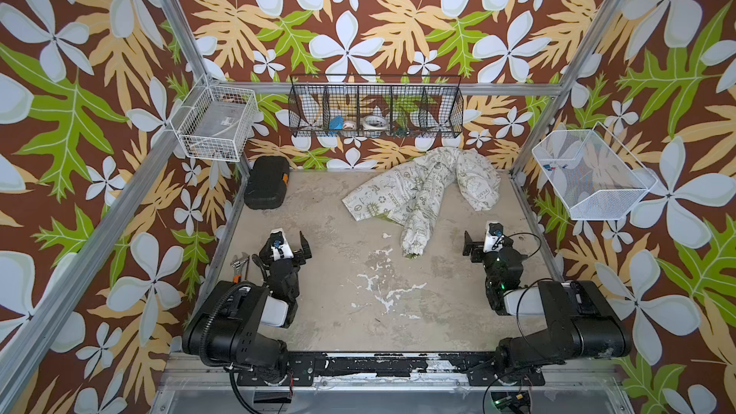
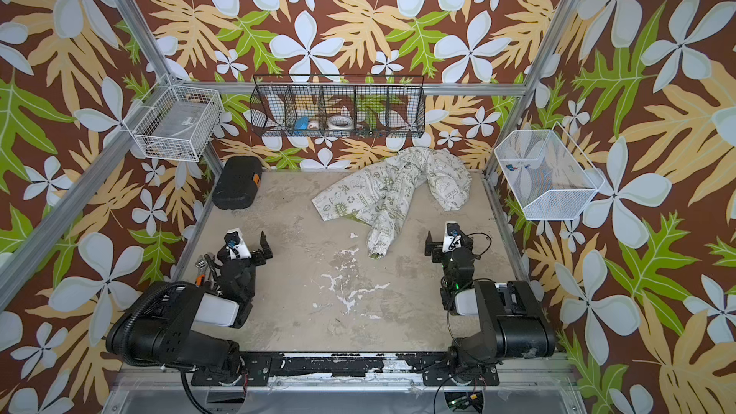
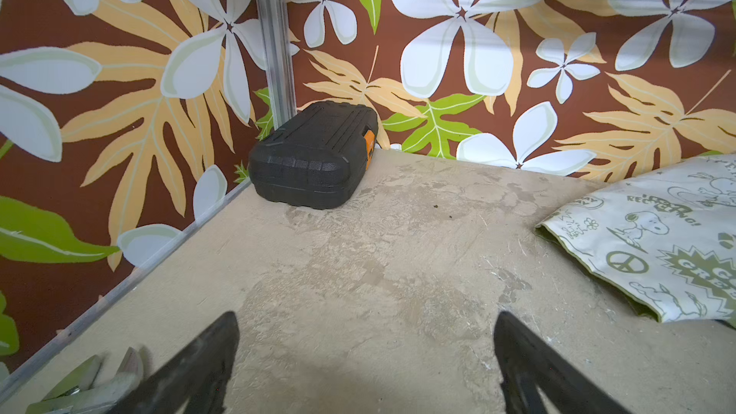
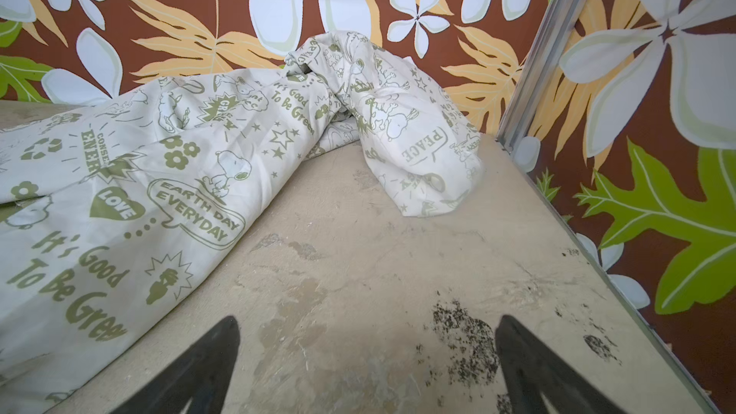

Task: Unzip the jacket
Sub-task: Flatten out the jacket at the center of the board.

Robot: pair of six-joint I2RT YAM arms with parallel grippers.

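Note:
The jacket (image 1: 422,189) lies crumpled at the back of the table, right of centre, in both top views (image 2: 392,193). It is cream-white with an olive-green cartoon and slogan print. One sleeve (image 1: 416,229) reaches toward the front. I cannot see its zipper. My left gripper (image 1: 286,248) is open over bare table at the front left, and the jacket's hem corner (image 3: 657,240) is off to one side of it. My right gripper (image 1: 488,244) is open at the front right. The jacket (image 4: 159,177) lies just ahead of it, apart from its fingertips (image 4: 223,336). Nothing sits between either pair of jaws.
A black tool case (image 1: 266,182) sits in the back left corner. A wrench (image 1: 241,264) lies by the left edge beside the left arm. Wire baskets hang on the walls: white at the left (image 1: 217,123), black at the back (image 1: 376,111), white at the right (image 1: 589,175).

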